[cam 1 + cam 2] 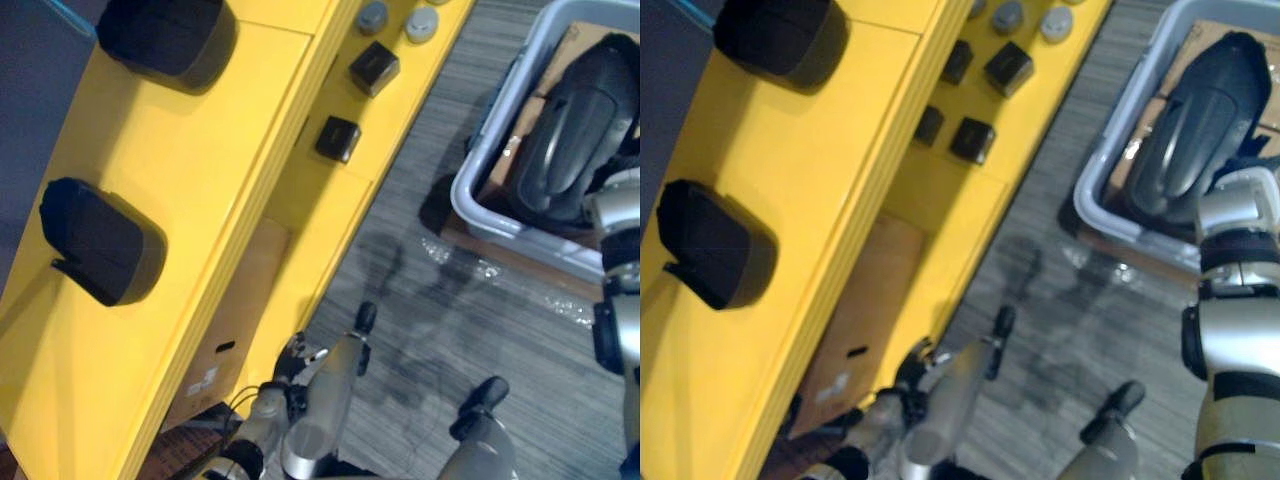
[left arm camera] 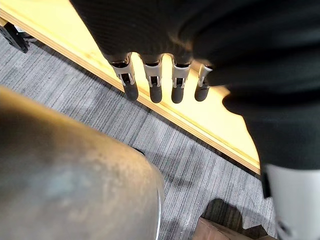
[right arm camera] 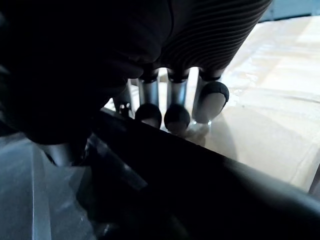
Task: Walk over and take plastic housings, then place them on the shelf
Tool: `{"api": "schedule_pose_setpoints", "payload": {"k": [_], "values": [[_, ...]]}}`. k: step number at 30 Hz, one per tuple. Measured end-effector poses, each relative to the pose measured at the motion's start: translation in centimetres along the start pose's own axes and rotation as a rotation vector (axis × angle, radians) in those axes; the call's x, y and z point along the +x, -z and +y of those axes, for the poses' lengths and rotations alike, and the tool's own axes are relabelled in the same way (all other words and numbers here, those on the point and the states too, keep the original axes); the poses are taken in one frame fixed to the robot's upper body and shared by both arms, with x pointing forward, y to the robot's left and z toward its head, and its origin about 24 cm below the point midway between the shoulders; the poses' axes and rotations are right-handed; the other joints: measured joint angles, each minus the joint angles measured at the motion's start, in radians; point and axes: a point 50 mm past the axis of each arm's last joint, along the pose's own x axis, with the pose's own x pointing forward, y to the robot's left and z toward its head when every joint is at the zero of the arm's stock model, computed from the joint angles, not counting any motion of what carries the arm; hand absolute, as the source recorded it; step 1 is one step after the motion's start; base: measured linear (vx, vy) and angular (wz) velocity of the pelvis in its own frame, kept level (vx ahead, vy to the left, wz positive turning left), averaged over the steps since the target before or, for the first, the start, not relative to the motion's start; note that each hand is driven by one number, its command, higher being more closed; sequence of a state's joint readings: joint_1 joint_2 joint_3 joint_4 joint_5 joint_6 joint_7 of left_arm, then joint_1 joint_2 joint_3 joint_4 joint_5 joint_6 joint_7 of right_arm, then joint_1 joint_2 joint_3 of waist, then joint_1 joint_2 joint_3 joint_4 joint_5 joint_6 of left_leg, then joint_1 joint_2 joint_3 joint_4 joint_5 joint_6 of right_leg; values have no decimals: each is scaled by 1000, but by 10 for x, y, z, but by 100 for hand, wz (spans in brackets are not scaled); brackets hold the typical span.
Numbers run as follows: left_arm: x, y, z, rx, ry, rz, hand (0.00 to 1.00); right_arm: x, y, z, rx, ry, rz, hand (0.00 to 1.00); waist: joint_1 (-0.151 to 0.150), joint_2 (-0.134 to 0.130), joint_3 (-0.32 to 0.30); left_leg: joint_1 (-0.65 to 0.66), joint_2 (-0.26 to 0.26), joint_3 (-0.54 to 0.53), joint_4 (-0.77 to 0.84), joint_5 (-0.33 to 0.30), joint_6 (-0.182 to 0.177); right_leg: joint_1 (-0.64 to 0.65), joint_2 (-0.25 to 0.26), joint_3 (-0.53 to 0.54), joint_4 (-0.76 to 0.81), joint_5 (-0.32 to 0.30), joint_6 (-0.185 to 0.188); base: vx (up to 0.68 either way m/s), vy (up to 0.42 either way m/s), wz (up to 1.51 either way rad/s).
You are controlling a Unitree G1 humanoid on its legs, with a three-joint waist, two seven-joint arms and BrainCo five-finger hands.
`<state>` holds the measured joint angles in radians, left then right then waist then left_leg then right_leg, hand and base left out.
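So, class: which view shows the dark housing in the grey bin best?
The right eye view: the housing shows nearly whole. The left eye view crops it; the right wrist view shows its edge under the right hand.

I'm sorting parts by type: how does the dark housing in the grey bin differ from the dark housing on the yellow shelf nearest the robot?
The bin housing is long and oval with lengthwise grooves; the shelf housing is shorter and blocky. The bin housing lies on cardboard in the grey bin; the shelf housing sits atop the yellow shelf. Both are dark rounded shells.
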<state>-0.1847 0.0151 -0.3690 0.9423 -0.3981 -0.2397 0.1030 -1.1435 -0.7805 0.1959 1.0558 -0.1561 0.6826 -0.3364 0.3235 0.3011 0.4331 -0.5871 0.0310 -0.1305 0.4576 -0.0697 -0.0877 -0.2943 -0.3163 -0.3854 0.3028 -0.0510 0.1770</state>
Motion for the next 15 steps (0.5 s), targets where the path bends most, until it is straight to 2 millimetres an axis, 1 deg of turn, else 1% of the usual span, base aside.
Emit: {"api": "schedule_pose_setpoints", "payload": {"k": [3,7,11,14,15], "values": [[0,1,1,-20,-6,6,0,1,4,2,-34,-9,7,100,4,0,0,10,-3,0,-2,0,0,12,-3,-1,-2,0,0,7,1,2],[-4,2,2,-35,-8,-6,0,5,8,2,-43,-8,-1,100,-3,0,0,19,-10,-2,-1,0,1,29,-8,-11,-6,0,0,11,9,6],[-8,-3,1,-65,0,-60,0,9,13,0,1,21,-16,100,-15,-4,3,31,-12,-5,3,-3,4,53,-6,-21,-17,2,2,6,2,4],[-11,-11,-2,-119,13,-103,0,9,10,0,48,44,-48,100,-40,-10,7,34,-9,-5,8,-4,6,62,-5,-21,-23,7,3,0,0,0],[-13,-19,-5,-141,26,-143,0,8,9,0,73,54,-67,100,-51,-17,13,46,-9,-1,7,-7,7,76,-3,-19,-34,13,5,17,19,-7]]}}
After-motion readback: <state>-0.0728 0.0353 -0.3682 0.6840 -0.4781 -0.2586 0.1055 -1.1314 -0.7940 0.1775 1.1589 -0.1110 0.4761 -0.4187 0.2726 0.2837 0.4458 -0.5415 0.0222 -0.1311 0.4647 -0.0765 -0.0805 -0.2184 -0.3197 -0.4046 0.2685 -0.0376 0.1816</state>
